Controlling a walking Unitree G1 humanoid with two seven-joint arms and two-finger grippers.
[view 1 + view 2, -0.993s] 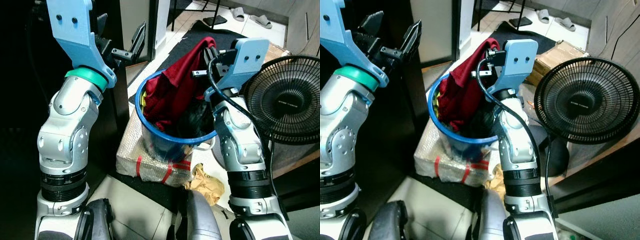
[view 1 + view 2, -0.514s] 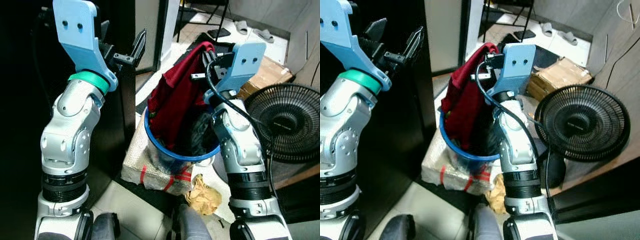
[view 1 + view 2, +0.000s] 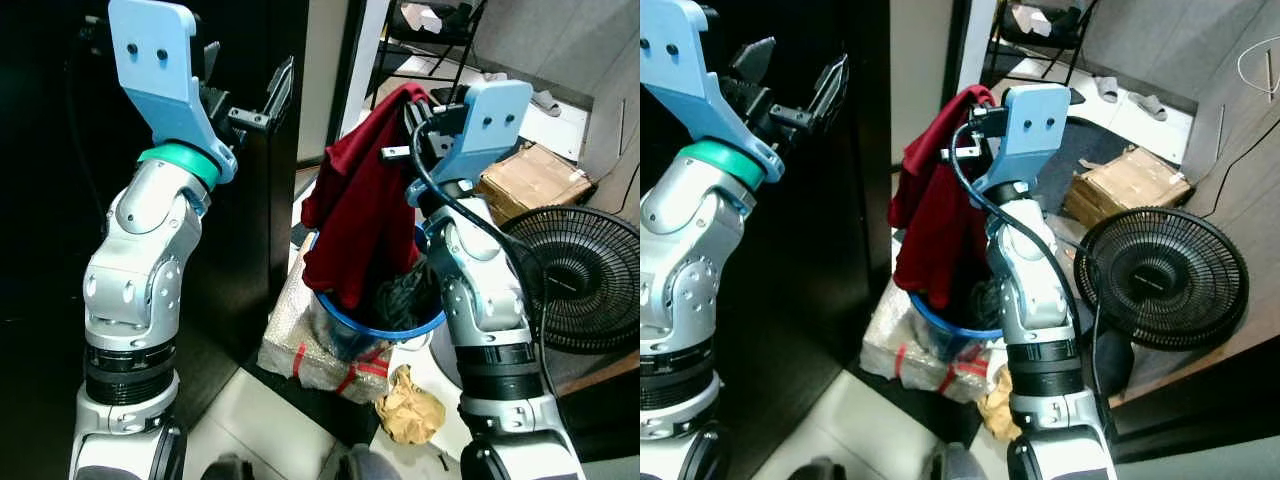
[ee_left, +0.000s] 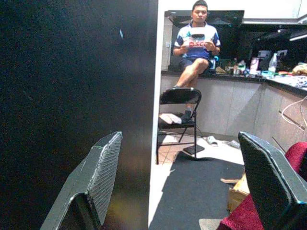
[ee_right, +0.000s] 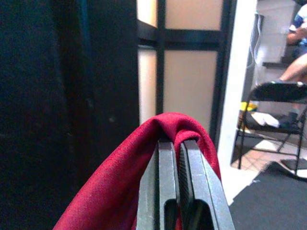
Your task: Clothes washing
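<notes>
A dark red garment [image 3: 362,190] hangs from my right gripper [image 3: 411,101], which is shut on its top fold above a blue laundry bucket [image 3: 385,325]. The cloth's lower end still reaches the bucket's rim, and dark clothes [image 3: 402,290] lie inside. In the right wrist view the red cloth [image 5: 120,191] drapes over the two closed fingers [image 5: 169,182]. My left gripper [image 3: 245,95] is raised to the left of the garment, open and holding nothing, in front of a black panel [image 3: 250,220].
The bucket stands on a wrapped parcel [image 3: 320,350] with red tape. A crumpled brown paper [image 3: 412,410] lies beside it. A black floor fan [image 3: 580,280] stands at the right, a cardboard box [image 3: 530,175] behind. A seated person [image 4: 194,43] and a folding chair [image 4: 177,115] are farther back.
My right gripper has lifted the red garment higher out of the bucket. The camera has moved, so the fan and bucket sit lower and further right in the picture.
</notes>
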